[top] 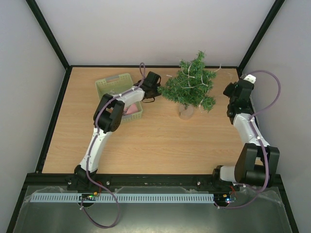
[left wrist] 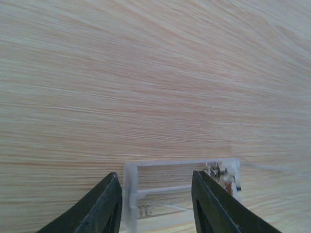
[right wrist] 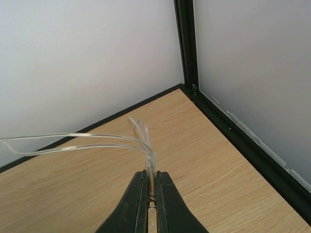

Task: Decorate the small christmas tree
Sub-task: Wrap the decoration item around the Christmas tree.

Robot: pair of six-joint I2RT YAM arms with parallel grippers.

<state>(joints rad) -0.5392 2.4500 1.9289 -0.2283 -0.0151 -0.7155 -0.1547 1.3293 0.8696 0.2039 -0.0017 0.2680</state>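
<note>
Toward twelve o'clock on the bench [top: 146, 145], a little right of centre, the small christmas tree [top: 190, 86] stands upright in a clear pot [top: 185, 112]. Its dark green branches are bushy, and thin pale strands lie across them. At the tree's nine o'clock sits a pale green basket [top: 103, 87] with something pink [top: 130, 110] in its near corner. The left arm [top: 99, 141] reaches over the basket's right side, and its wrist ends just beside the tree's left branches.

From that wrist, the left tool [left wrist: 155, 177] is low over the wood with its black fingers [left wrist: 107, 206] standing apart. Just past the tips a clear plastic case [left wrist: 165, 164] lies flat on the bench. Its left rim sits just inside the left finger, and its right end runs out beyond the right finger, where small metal parts show. I cannot tell whether either finger touches it.

The right arm [top: 250, 133] stands at the tree's three o'clock, near the side wall. The right tool [right wrist: 151, 174] points toward the far right corner, its fingers pressed together on thin clear wires [right wrist: 97, 139]. These rise from the tips, loop over, and run off toward nine o'clock in that view, above the wood.
</note>
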